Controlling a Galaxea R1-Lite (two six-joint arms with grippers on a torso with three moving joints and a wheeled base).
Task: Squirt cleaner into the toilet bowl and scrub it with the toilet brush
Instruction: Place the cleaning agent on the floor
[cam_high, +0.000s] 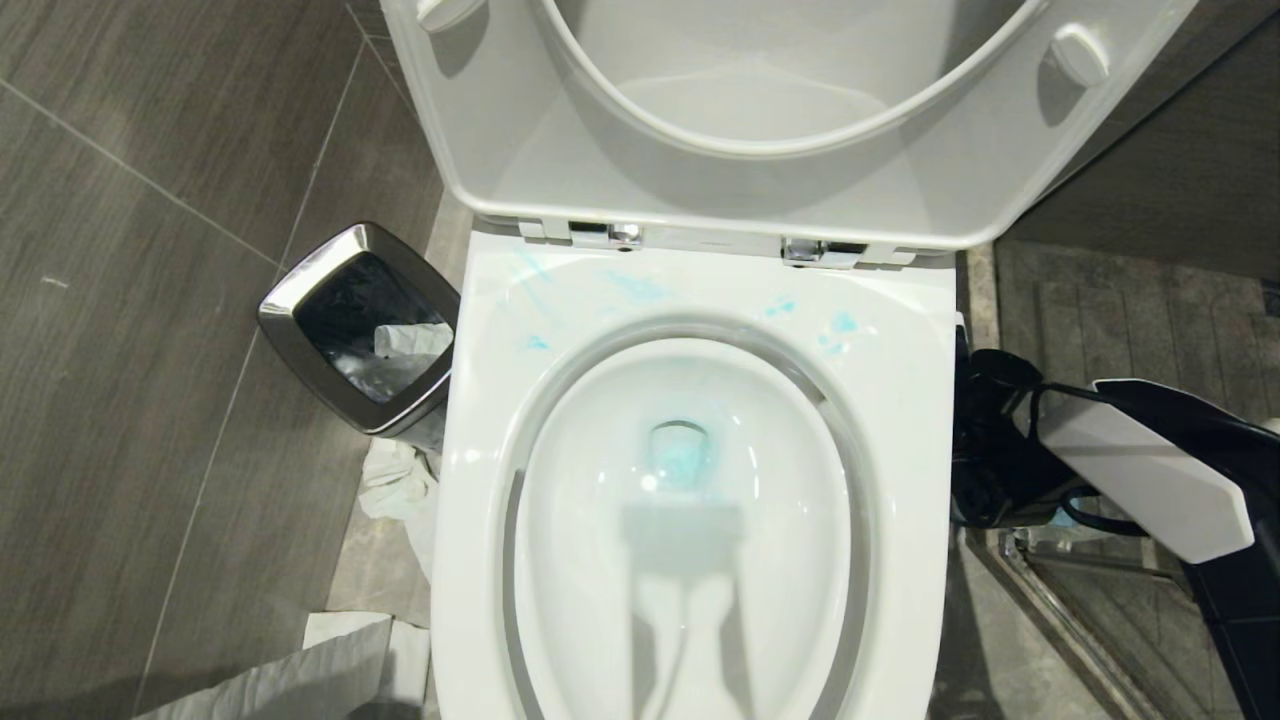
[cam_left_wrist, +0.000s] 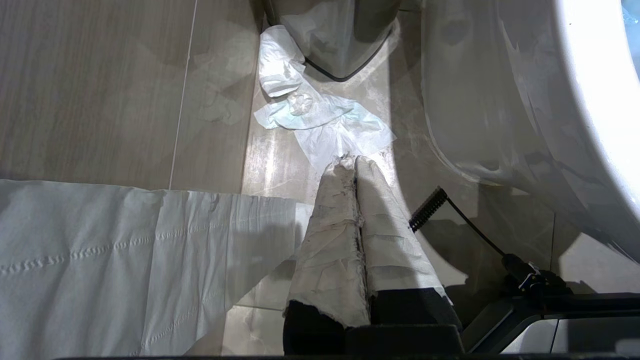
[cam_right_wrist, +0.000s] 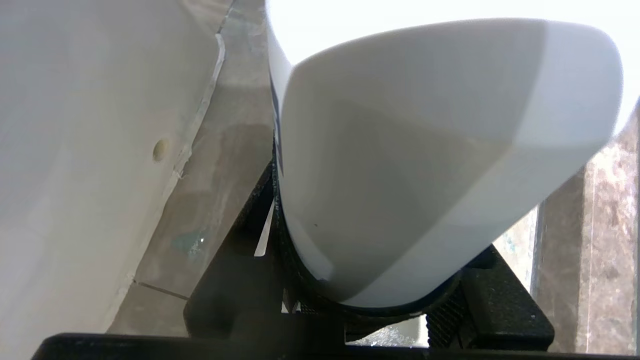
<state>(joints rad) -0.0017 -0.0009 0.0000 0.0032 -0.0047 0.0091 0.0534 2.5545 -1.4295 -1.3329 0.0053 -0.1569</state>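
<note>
Toilet bowl (cam_high: 900, 400), glossy white ceramic, seat and lid up: turquoise streaks on rear rim, water tinted blue, so squirt looks done. Pale white cleaner bottle (cam_right_wrist: 425, 150) sits clamped in right gripper (cam_high: 990, 480), low beside bowl's right flank, above the floor. Cap not visible; long axis runs out away from the fingers. Toilet brush not in view, so can't say which arm is nearer it. Left gripper (cam_left_wrist: 352, 162), tape-wrapped fingers pressed together, hangs over floor left of the bowl.
</note>
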